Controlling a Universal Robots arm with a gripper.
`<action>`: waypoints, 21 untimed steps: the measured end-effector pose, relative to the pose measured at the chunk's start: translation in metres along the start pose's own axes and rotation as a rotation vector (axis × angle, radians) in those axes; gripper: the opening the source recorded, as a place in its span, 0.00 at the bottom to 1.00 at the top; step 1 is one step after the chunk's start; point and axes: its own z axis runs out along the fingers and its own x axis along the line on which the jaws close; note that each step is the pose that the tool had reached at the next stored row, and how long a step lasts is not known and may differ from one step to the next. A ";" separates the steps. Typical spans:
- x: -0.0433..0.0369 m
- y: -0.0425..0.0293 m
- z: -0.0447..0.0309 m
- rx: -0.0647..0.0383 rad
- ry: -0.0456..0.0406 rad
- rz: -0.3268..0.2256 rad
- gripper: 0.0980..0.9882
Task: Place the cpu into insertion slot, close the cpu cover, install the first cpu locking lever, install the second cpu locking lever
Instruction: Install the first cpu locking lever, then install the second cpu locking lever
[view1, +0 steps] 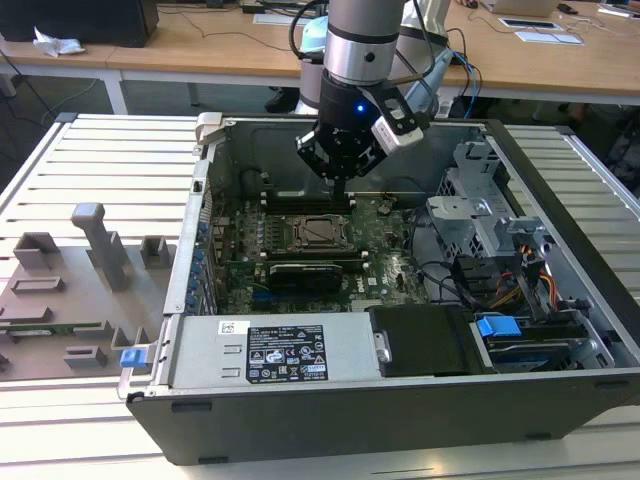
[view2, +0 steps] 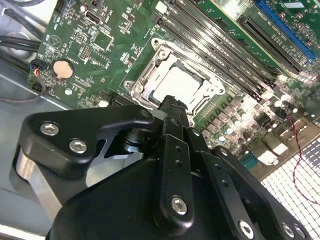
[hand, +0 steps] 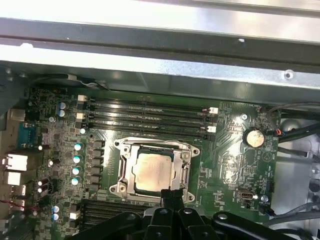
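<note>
The cpu (hand: 153, 172) lies flat in the insertion slot (hand: 119, 188) on the green board, its pale metal top showing (view2: 181, 84). The silvery cpu cover (hand: 183, 169) lies down around the chip's edges, framing it (view2: 149, 75). My gripper (hand: 172, 195) hangs just above the socket's edge with its black fingers pressed together and nothing between them; in the second wrist view the gripper (view2: 173, 104) tip points at the chip's rim. From the exterior view the gripper (view1: 343, 183) is inside the open computer case, above the cpu (view1: 318, 231).
Long black memory slots (hand: 150, 117) run beside the socket. The case's metal walls (view1: 205, 200) surround the board, with a drive cage (view1: 478, 215), cables (view1: 520, 280) and a power supply (view1: 270, 350) inside. A grey fixture tray (view1: 70, 290) lies at the exterior view's left.
</note>
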 end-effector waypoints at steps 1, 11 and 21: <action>0.0000 0.0000 0.0000 0.000 0.0000 0.000 0.01; 0.0000 0.0000 -0.0006 0.000 0.0001 0.000 0.01; 0.0051 -0.0356 0.0022 -0.008 -0.0006 0.000 0.01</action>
